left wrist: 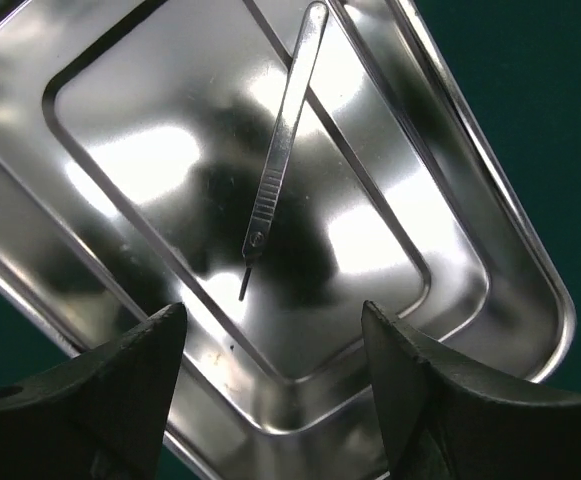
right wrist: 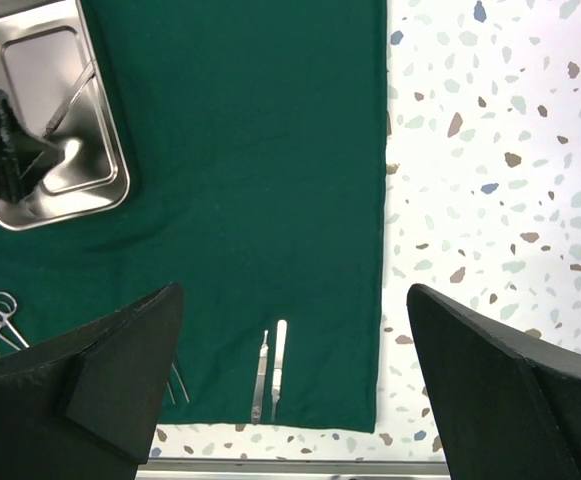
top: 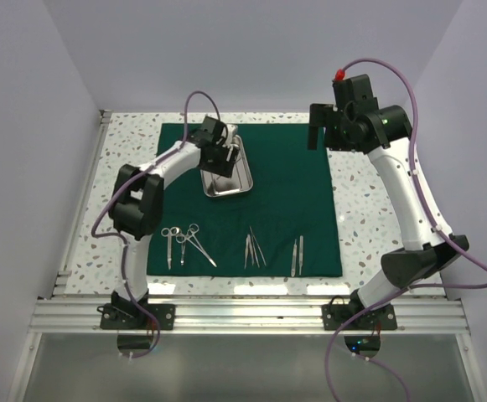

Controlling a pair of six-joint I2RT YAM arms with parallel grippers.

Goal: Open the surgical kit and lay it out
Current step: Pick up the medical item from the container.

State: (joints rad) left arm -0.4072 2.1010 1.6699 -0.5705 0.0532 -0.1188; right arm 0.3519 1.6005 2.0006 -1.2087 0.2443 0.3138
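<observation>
Currently, left claw (left wrist: 270, 325): fingers apart and empty, poised over the steel tray (left wrist: 140, 160), in which one slim scalpel handle (left wrist: 280, 160) lies just beyond the fingertips, touching neither. Right claw (right wrist: 295, 300): fingers wide apart and empty, raised above the spread green cloth (right wrist: 250, 150) near its border with the speckled surface (right wrist: 490, 150), the tray well off to its left. Laid out on the cloth, well apart from both claws toward the arm bases: scissors (top: 169, 244), forceps (top: 195, 241), tweezers (top: 254, 249), two slim handles (right wrist: 270, 370).
</observation>
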